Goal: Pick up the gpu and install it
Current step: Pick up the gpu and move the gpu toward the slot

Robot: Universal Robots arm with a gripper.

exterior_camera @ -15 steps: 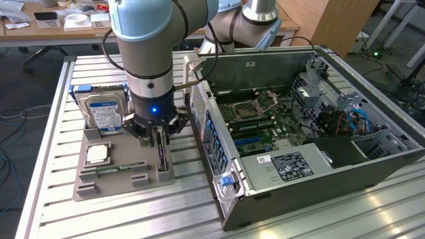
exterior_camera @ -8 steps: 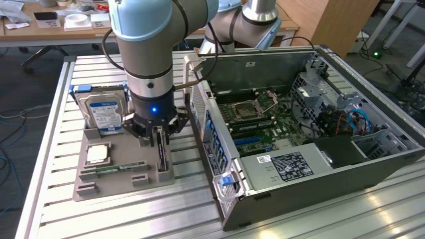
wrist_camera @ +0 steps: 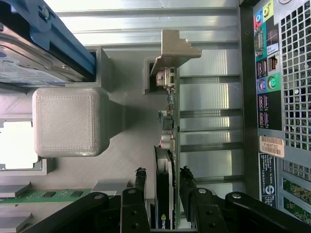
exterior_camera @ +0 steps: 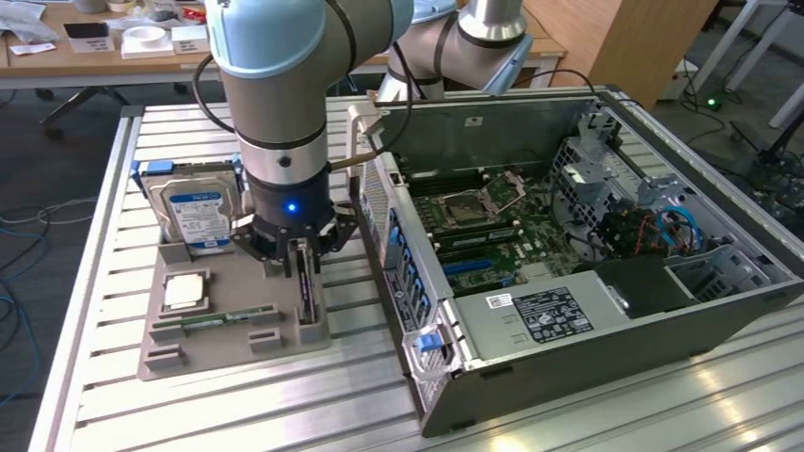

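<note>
Arm reaches down over the grey parts tray (exterior_camera: pixel 239 353), which sits on the slatted aluminium table (exterior_camera: pixel 188 414) at the exterior view's left of the open computer case (exterior_camera: pixel 528 377).

Gripper (exterior_camera: pixel 292 259) is low over the tray slot nearest the case. In the wrist view the gripper (wrist_camera: pixel 163 172) straddles the gpu (wrist_camera: pixel 165 162): one black finger on each face of the card. The fingers (wrist_camera: pixel 140 182) are set narrow but not clamped; a thin dark gap shows on one side, and the other finger is just beside the card, contact not certain.

The gpu (exterior_camera: pixel 305 292) stands on its long edge in its tray slot, upright. Its metal bracket end (wrist_camera: pixel 170 77) lies away from the gripper, held by a grey tray clip. Card seated in the tray, not lifted.

Other tray contents:
- hard drive (exterior_camera: pixel 198 215) with blue-white label, upright in a blue carrier at the far end of the tray; wrist view catches its edge (wrist_camera: pixel 19 63)
- processor chip (exterior_camera: pixel 184 290) lying flat in a square pocket
- green memory stick (exterior_camera: pixel 214 320) lying in a slot near the front; also in the wrist view (wrist_camera: pixel 43 195)

Case lies on its side, panel off, motherboard (exterior_camera: pixel 490 235) exposed. Its rear port panel (wrist_camera: pixel 291 73) runs alongside the tray — near it, not touching
</note>
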